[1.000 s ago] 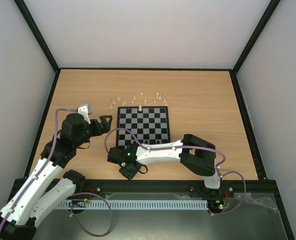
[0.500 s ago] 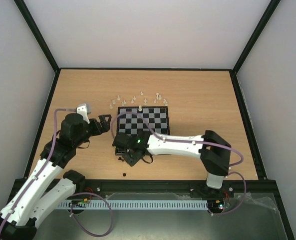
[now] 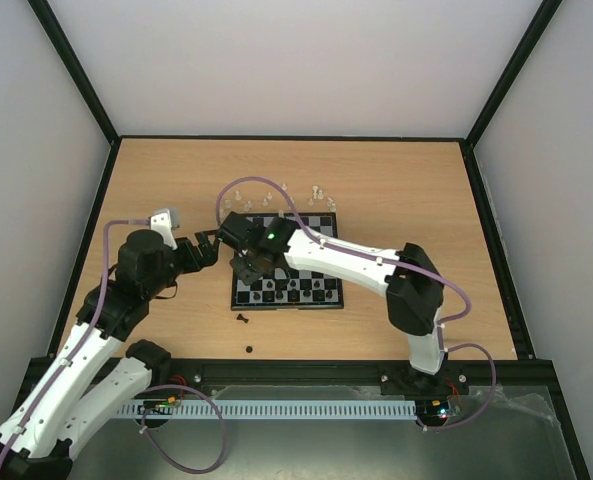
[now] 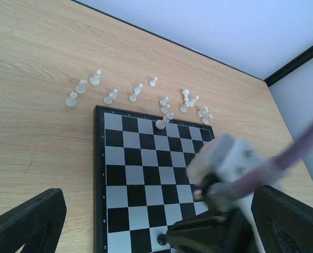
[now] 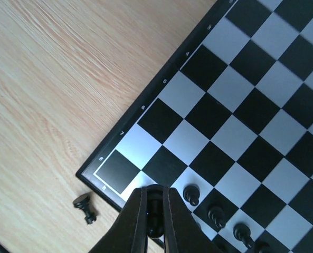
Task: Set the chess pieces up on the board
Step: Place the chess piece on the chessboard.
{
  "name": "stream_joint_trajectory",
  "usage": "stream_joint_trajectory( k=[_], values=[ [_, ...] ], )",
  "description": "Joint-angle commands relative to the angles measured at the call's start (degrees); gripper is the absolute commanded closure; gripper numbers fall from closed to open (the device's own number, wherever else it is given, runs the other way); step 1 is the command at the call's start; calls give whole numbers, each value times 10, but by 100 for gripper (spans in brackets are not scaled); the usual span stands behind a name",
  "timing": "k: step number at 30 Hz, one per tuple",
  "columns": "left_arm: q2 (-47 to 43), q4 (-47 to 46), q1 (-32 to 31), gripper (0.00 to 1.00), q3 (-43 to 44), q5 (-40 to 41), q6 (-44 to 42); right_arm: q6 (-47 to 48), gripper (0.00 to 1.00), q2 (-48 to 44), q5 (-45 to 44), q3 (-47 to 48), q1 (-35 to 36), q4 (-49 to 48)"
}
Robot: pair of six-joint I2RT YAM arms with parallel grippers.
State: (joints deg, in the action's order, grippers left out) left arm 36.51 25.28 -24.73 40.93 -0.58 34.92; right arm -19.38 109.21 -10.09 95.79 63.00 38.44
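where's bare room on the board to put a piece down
Middle rows of the board are bare, between the lone white piece on the far row and the black pieces on the near row. Crowded: white pieces behind the far edge.

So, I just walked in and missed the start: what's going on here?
The right gripper is shut on a black piece at the near-left corner of the board, beside other black pieces standing in the near row. The left gripper hovers open left of the board, holding nothing. Most white pieces stand on the table past the far edge; one white piece is on the board, and a fallen black piece lies off it.
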Motion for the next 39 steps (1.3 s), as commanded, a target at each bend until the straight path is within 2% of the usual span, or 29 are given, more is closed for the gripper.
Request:
stream_joint_trajectory(
  k=[1,14,30,39],
  values=[
    [-14,16,3,1,12,14,-8,16,97,48,0,24,-2,47],
    [-30,21,4,1,14,21,-3,6,97,102,9,2,-7,10],
    [-47,23,4,1,21,31,0,0,96,120,23,-32,-10,-18],
    [-45,21,4,1,21,30,1,0,88,116,20,-35,-13,-20]
  ],
)
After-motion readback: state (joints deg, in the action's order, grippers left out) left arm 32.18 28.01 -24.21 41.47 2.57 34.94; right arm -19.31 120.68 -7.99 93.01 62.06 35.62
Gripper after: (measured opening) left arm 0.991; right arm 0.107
